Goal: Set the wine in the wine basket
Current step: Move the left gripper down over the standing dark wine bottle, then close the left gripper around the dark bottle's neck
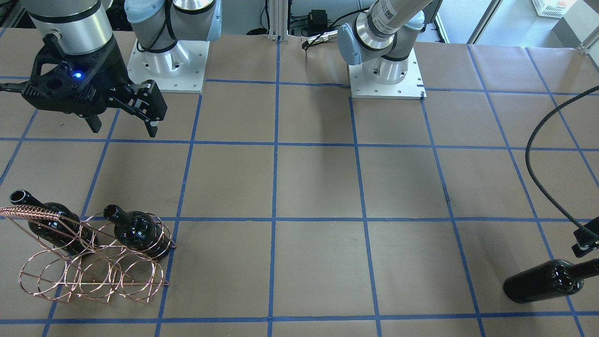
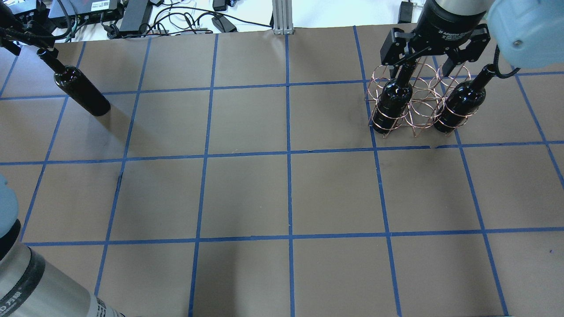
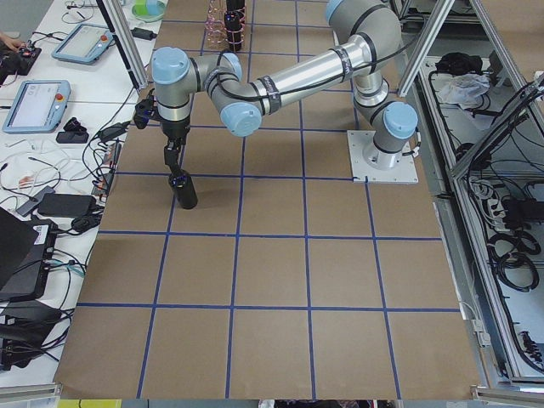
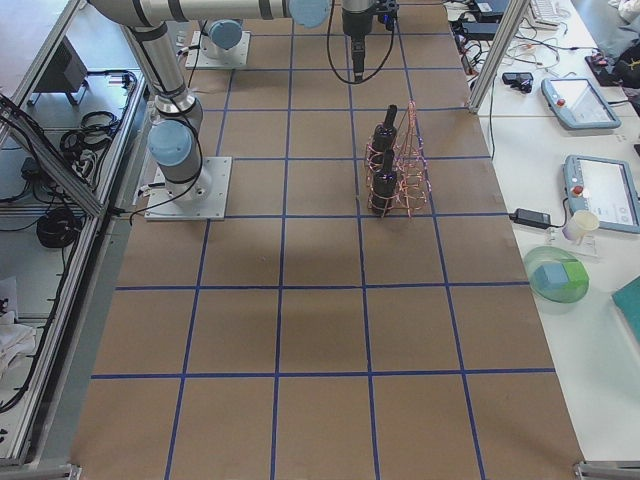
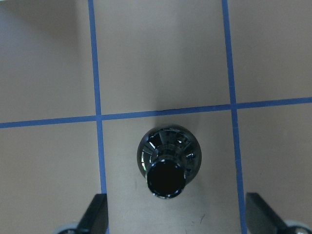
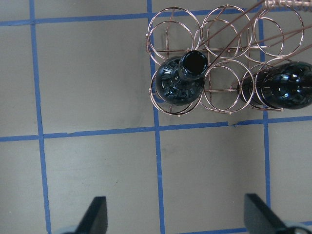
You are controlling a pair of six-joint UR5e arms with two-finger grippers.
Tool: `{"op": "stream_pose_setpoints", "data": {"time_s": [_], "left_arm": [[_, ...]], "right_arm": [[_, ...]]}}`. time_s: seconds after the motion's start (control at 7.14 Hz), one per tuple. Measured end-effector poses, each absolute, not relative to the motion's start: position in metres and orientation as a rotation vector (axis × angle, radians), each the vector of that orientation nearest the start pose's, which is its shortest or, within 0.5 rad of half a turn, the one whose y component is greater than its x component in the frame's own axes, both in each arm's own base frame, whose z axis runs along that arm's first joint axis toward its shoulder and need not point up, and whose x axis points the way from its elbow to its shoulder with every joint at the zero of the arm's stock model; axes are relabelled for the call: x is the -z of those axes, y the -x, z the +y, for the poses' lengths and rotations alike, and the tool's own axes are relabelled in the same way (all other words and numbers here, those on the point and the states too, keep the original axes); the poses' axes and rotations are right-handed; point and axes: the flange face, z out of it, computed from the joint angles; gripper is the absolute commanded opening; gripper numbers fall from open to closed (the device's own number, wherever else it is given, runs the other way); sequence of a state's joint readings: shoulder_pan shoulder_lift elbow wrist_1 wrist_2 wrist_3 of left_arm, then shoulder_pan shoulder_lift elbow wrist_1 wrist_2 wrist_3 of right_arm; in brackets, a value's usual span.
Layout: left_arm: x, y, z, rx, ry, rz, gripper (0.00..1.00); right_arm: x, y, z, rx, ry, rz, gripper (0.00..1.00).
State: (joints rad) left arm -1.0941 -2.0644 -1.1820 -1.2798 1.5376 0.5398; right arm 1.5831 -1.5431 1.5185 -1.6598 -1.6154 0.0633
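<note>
The glossy black-glass wine bottle (image 5: 165,168) stands upright on the brown bench (image 1: 318,187), well apart from the copper wire basket (image 1: 93,271). The left pincer (image 5: 174,204) hangs wide open over its mouth; the right pincer (image 1: 124,131) gapes too.

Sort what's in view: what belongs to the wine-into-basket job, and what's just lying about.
Job: loose wine bottle at the open left gripper; wine basket with two bottles already in it; open right gripper nearby.
Lying about: teach pendants, green bowl, cup, cables, all beside the table.
</note>
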Motion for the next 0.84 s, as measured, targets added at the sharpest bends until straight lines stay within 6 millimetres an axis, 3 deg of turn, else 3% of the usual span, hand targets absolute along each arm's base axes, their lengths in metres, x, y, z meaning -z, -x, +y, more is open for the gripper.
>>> {"op": "stream_pose_setpoints", "data": {"time_s": [0.28, 0.7, 0.84], "left_arm": [[-0.396, -0.206, -0.701, 0.273, -0.073, 3.095, 1.0], [-0.379, -0.21, -0.708, 0.266, -0.087, 3.094, 0.9], [-0.374, -0.211, -0.71, 0.264, -0.089, 3.095, 0.78]], "right_arm": [[-0.509, -0.135, -0.513, 0.183, -0.087, 3.175, 1.0], [-0.509, -0.135, -0.513, 0.183, -0.089, 3.174, 1.0], [-0.509, -0.135, -0.513, 0.183, -0.089, 3.174, 1.0]]}}
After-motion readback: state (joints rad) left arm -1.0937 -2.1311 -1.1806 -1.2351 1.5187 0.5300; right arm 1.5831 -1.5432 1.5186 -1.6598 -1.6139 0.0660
